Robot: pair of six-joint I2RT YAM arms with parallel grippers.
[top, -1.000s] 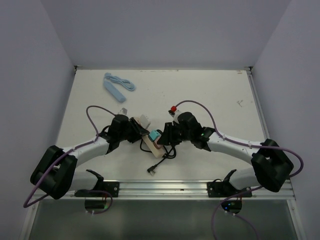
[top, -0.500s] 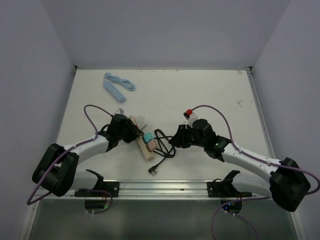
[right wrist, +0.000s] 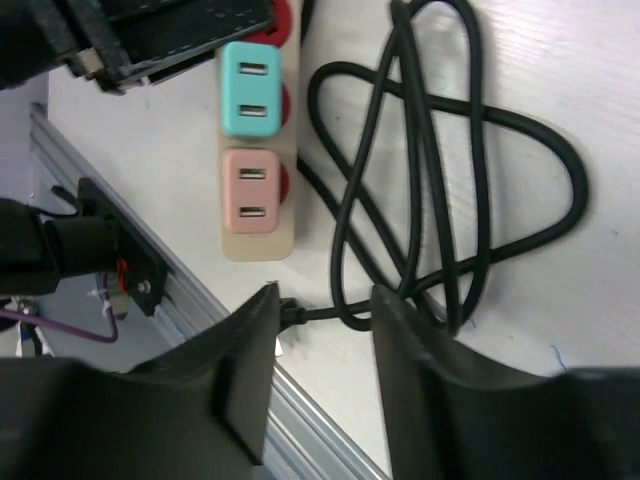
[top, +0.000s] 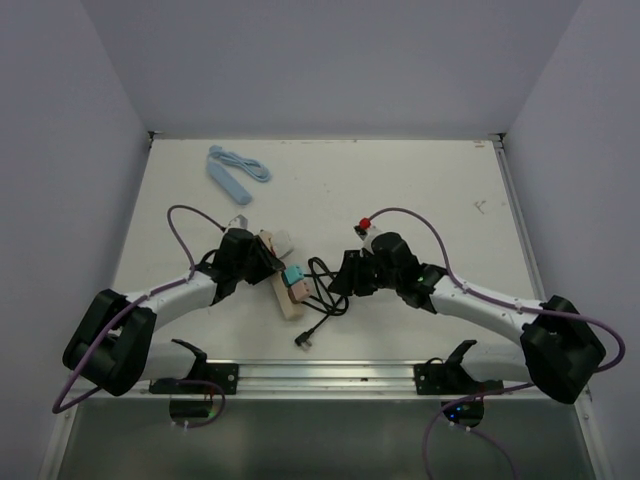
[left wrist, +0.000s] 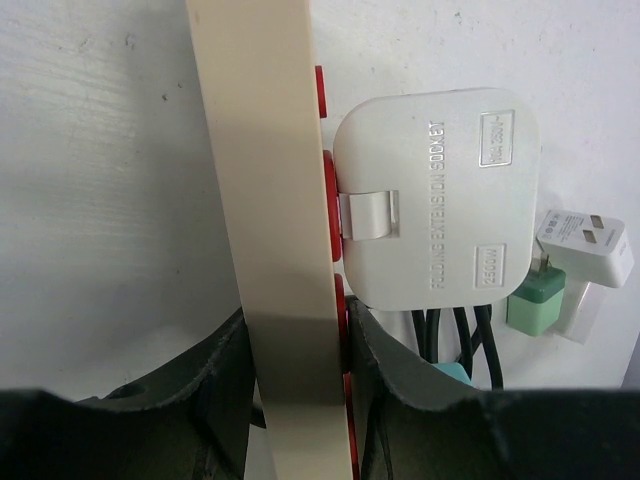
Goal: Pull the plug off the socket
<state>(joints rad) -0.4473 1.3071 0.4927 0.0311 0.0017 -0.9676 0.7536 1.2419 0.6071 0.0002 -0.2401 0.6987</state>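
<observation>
A beige socket strip (top: 284,290) lies at the table's middle. A teal plug (top: 293,274) and a pink plug (top: 298,291) sit in it; both show in the right wrist view, teal (right wrist: 248,90) and pink (right wrist: 250,190). My left gripper (top: 263,262) is shut on the strip (left wrist: 270,200), beside a white folding plug (left wrist: 435,200) seated on the strip's red sockets. My right gripper (top: 338,283) is open and empty (right wrist: 320,310) over a coiled black cable (right wrist: 440,170), a little right of the strip. The cable's loose end plug (right wrist: 290,315) lies on the table, to the left of its fingers.
A light blue strip with its cord (top: 235,172) lies at the back left. A white adapter (left wrist: 590,250) and a green one (left wrist: 535,300) lie beside the white plug. A metal rail (top: 330,375) runs along the near edge. Walls close in the table on three sides.
My right gripper drew back to the right from the teal plug, then came a little left again. The strip, held by my left gripper, shifted slightly left.
</observation>
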